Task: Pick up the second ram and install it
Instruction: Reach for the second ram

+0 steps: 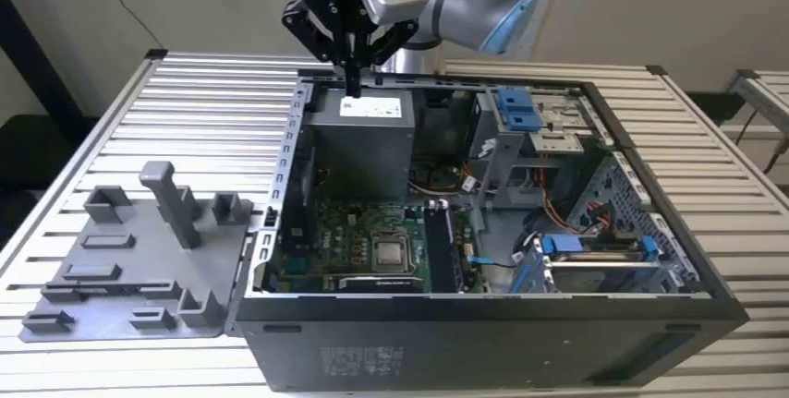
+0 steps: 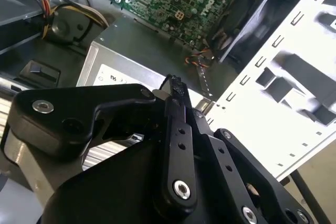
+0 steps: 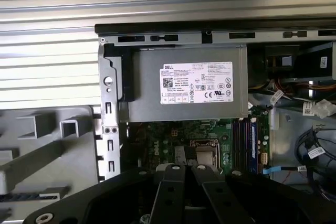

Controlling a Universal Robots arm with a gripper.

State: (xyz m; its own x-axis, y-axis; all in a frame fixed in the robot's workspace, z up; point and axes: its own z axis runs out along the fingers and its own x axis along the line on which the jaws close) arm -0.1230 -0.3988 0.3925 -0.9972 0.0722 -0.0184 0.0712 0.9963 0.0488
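Gripper (image 2: 176, 84), fingers pressed together on nothing visible, is hovering over the power supply (image 3: 184, 82) in the computer case's (image 1: 493, 333) corner, likely for clearance.

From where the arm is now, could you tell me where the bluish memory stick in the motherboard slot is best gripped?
Pinch the memory stick across its two flat faces at the top edge, coming straight down from above. It stands edge-up in the motherboard, with slot rails close alongside, so probably only that edge is free.
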